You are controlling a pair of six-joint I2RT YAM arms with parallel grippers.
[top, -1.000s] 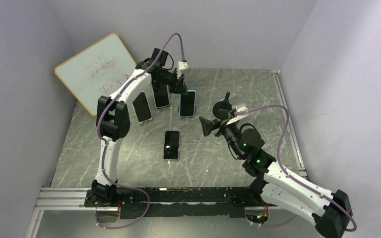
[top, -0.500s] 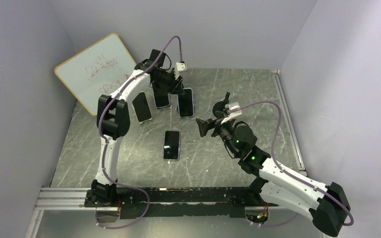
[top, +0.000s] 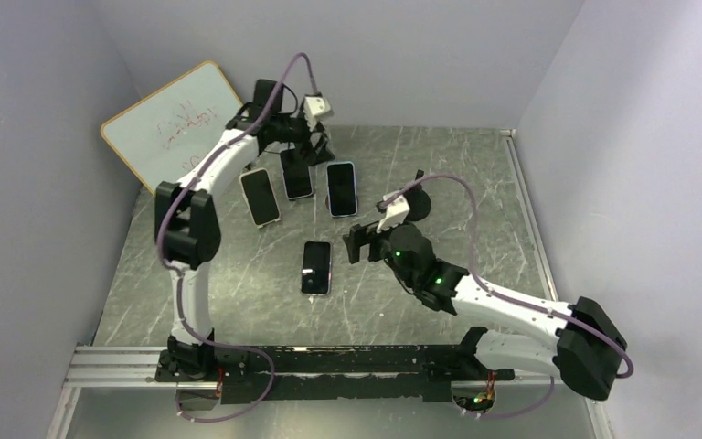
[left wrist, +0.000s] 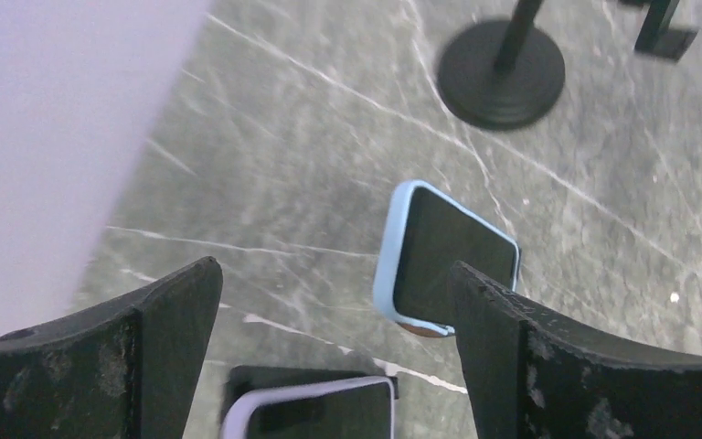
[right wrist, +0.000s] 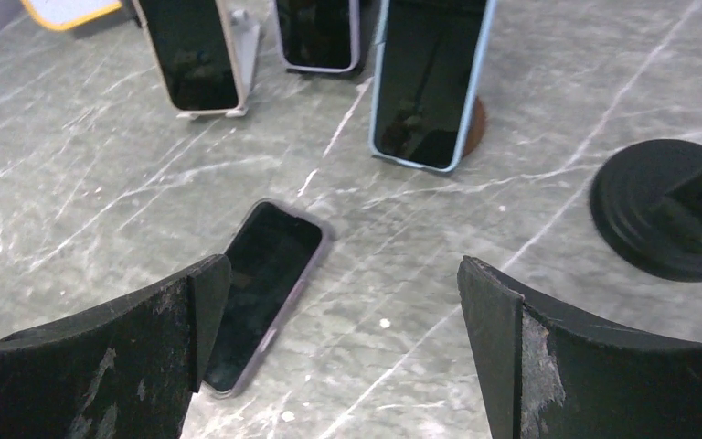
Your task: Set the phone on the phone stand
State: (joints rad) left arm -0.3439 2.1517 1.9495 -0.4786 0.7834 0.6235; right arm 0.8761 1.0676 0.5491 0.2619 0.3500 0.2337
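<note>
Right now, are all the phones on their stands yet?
Not quite. Done: the left phone, the middle phone and the blue-cased phone lean on stands at the back. In hand: nothing; the left gripper and the right gripper are both open and empty. Left: the flat phone lies on the table, and the black stand looks free for it.

A robot lab.
Robot arms (top: 503, 306) sit on a metal rail (top: 110, 366), plain walls (top: 439, 55) stand all round, a whiteboard (top: 174, 128) leans upper left.

Blue phone (right wrist: 430, 82) hides most of its stand (right wrist: 475, 124)
</note>
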